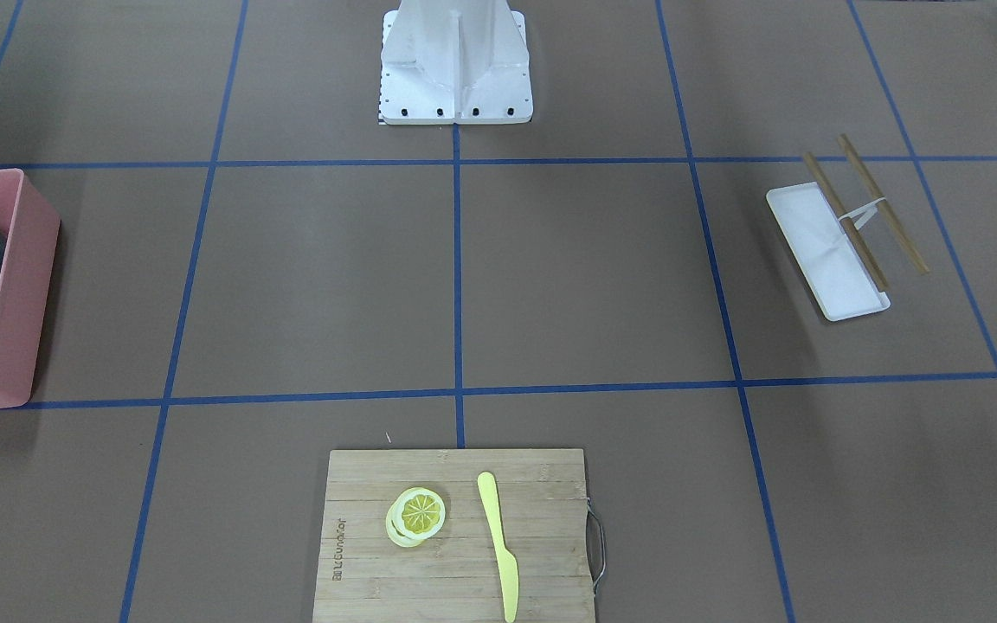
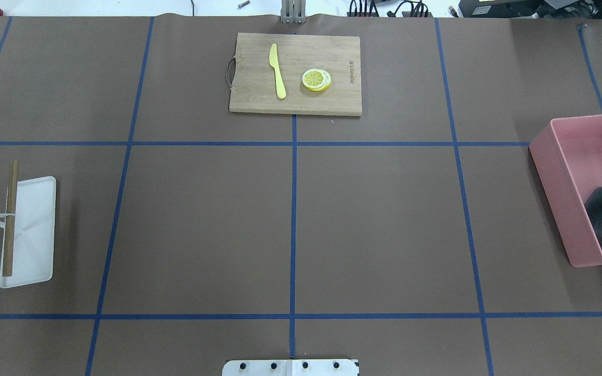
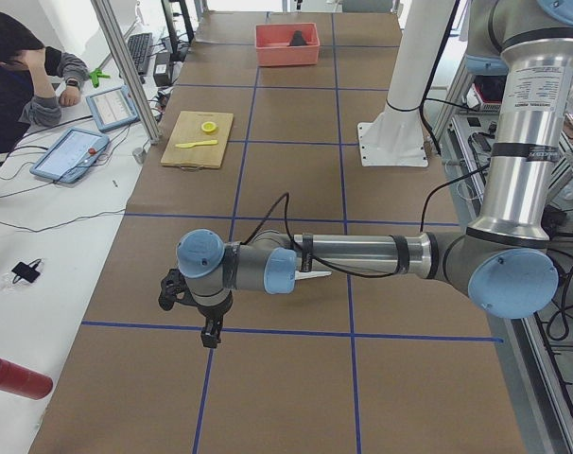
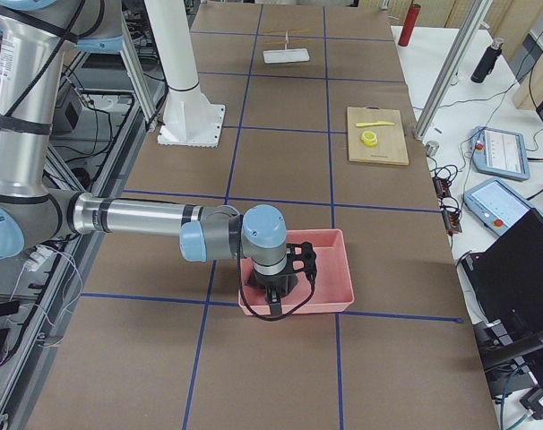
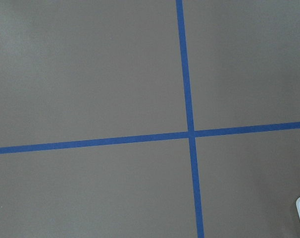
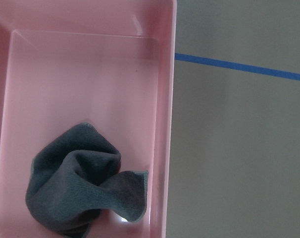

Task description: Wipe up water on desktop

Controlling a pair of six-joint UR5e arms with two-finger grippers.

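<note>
right hand (image 4: 273, 294) hanging over pink bin (image 4: 330, 269), lining up grey cloth (image 6: 83, 181) for wiping the surface (image 2: 374, 224) | both hands' spread: cannot tell | left hand (image 3: 207, 326) idling

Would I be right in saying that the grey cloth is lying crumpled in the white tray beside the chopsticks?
Not quite: the grey cloth lies crumpled in the pink bin, as the right wrist-mounted view shows. The white tray beside the chopsticks holds no cloth.
</note>
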